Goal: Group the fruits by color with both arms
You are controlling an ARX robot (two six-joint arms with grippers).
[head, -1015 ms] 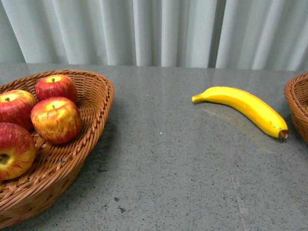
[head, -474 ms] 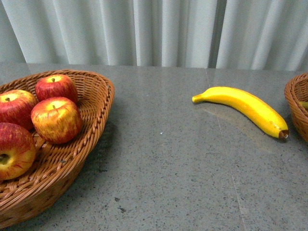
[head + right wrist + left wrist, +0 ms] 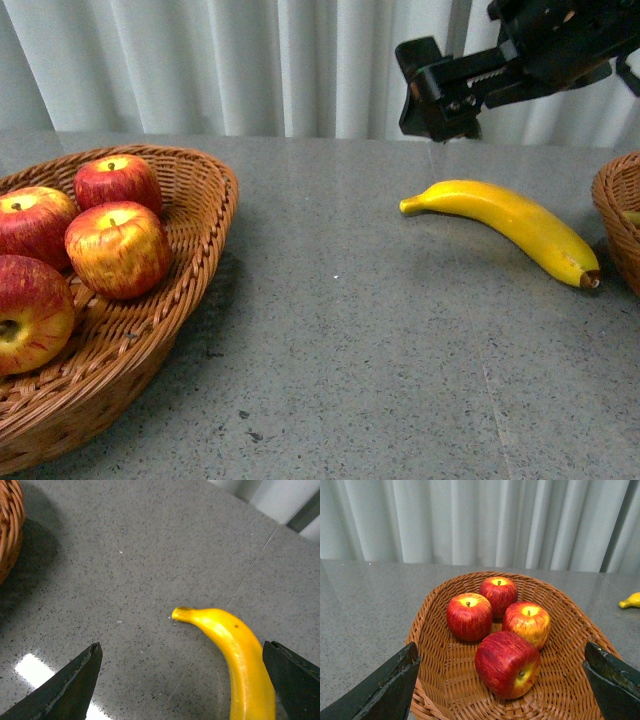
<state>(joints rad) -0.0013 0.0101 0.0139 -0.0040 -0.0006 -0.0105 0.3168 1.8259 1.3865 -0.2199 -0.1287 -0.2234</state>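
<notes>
Several red apples (image 3: pixel 117 248) lie in the wicker basket (image 3: pixel 200 215) at the left. In the left wrist view my left gripper (image 3: pixel 500 680) hangs open over the nearest apple (image 3: pixel 507 664), touching nothing. A yellow banana (image 3: pixel 505 225) lies on the grey table at centre right. My right gripper (image 3: pixel 438 105) hovers open above the banana's stem end. In the right wrist view the banana (image 3: pixel 235 650) lies between the spread fingers, close to the one finger (image 3: pixel 292 680), with no contact. The left arm is out of the front view.
A second wicker basket (image 3: pixel 615 215) shows at the right edge, just past the banana's brown tip. The apple basket's rim (image 3: pixel 7 525) shows in a corner of the right wrist view. A pale curtain (image 3: pixel 300 60) hangs behind the table.
My right gripper has come into the front view from the upper right and now hovers above the banana. A yellow-green fruit has come into the right basket; the other fruits and the baskets have not moved.
</notes>
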